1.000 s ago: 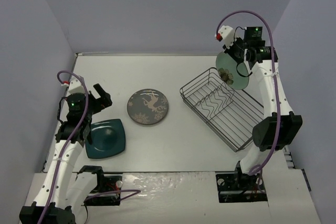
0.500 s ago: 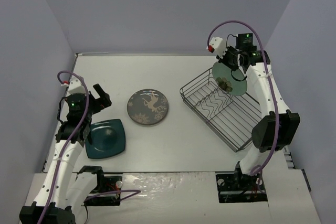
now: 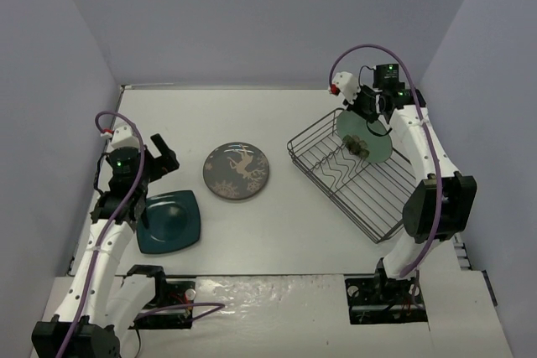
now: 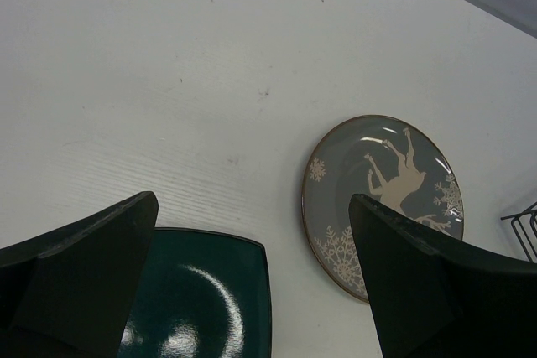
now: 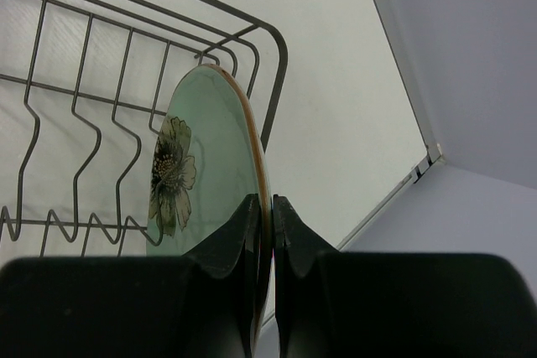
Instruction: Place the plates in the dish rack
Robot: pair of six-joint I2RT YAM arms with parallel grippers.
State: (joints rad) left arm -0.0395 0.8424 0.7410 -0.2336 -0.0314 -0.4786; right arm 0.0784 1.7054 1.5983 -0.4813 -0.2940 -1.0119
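Observation:
The mint-green plate (image 3: 366, 136) with a brown flower (image 5: 172, 175) hangs on edge over the far end of the black wire dish rack (image 3: 336, 175). My right gripper (image 5: 270, 207) is shut on its rim, seen from above at the plate's top (image 3: 367, 109). A round grey-brown deer plate (image 3: 236, 171) lies flat mid-table. The square dark teal plate (image 3: 170, 220) lies flat at the left. My left gripper (image 3: 156, 165) hovers open high above the table, past the teal plate's far edge (image 4: 201, 299), holding nothing, with the deer plate (image 4: 382, 190) beyond.
The rack's zigzag slot wires (image 5: 80, 165) run below and left of the held plate. The table's far edge and a purple-grey wall (image 5: 470, 64) lie close behind the rack. Arm bases stand at the near edge (image 3: 386, 291).
My right gripper has carried the mint-green plate left and downward, from above the rack's far right corner to over its far end. The left arm has barely moved.

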